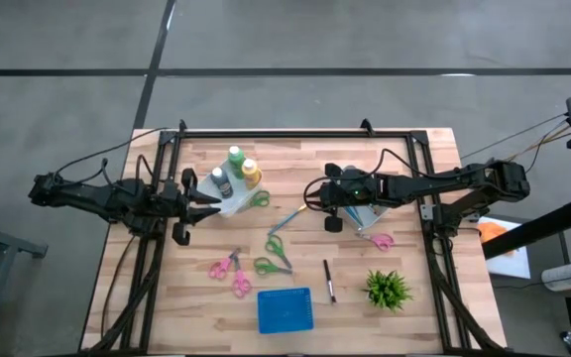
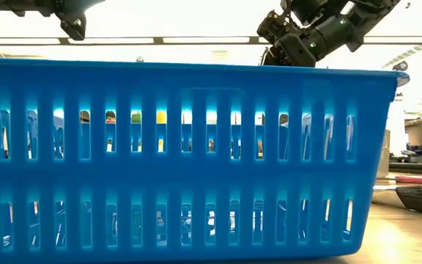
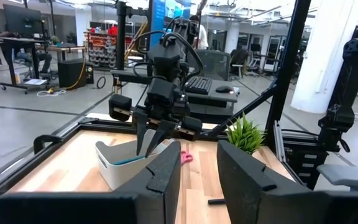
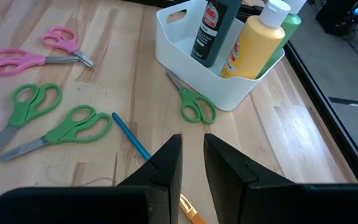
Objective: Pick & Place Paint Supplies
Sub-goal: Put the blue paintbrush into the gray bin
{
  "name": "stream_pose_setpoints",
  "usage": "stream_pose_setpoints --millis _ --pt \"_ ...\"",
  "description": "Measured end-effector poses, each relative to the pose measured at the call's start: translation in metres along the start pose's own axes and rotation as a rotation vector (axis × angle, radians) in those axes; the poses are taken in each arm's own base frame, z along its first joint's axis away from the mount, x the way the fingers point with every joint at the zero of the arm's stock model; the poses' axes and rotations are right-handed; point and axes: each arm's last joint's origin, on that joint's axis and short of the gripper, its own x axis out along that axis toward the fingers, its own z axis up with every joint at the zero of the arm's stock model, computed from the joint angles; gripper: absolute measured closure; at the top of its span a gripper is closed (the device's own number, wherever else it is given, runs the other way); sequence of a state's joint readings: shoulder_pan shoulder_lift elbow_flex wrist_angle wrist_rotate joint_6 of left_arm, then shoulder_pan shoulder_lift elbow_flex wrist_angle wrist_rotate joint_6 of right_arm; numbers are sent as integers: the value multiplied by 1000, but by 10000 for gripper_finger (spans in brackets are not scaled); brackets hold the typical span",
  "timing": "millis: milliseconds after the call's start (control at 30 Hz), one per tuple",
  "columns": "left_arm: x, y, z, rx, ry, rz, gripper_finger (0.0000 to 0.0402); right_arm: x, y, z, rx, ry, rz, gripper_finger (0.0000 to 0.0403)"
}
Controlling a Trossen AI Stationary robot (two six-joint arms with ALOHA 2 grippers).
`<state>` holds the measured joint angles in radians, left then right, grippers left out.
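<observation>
Both arms hover above the table, nothing grasped.
Right gripper point(image 4: 191, 155) slightly parted over blue brush point(image 4: 131, 136); left gripper point(image 3: 197, 168) parted too. The high and right wrist views show three bottles standing inside the white caddy point(image 4: 185, 68).

The bottles are showing dark grey point(image 4: 213, 31), yellow-orange point(image 4: 253, 46) and green point(image 4: 288, 28) in a white bin point(image 4: 191, 74). Scissors are lying green point(image 4: 197, 106) and pink point(image 4: 64, 42); the brush point(image 4: 131, 135) is blue, the basket point(image 1: 285, 309) blue too.

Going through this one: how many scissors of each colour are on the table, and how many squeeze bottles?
Green scissors: 3
Pink scissors: 3
Squeeze bottles: 3
Total: 9
</observation>
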<state>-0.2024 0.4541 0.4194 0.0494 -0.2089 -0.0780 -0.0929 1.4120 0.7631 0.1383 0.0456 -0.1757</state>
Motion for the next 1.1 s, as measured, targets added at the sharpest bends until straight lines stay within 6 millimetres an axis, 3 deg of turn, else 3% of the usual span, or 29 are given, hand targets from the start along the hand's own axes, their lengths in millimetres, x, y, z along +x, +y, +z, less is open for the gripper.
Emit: stream_pose_setpoints --millis 433,867,1100 --pt "0 0 -2 4 22 2 294 0 0 0 0 0 0 339" --pt "-3 3 -24 50 245 30 294 0 -2 0 3 1 -6 339" --pt "-3 4 -25 25 252 62 294 0 -2 0 3 1 -6 339"
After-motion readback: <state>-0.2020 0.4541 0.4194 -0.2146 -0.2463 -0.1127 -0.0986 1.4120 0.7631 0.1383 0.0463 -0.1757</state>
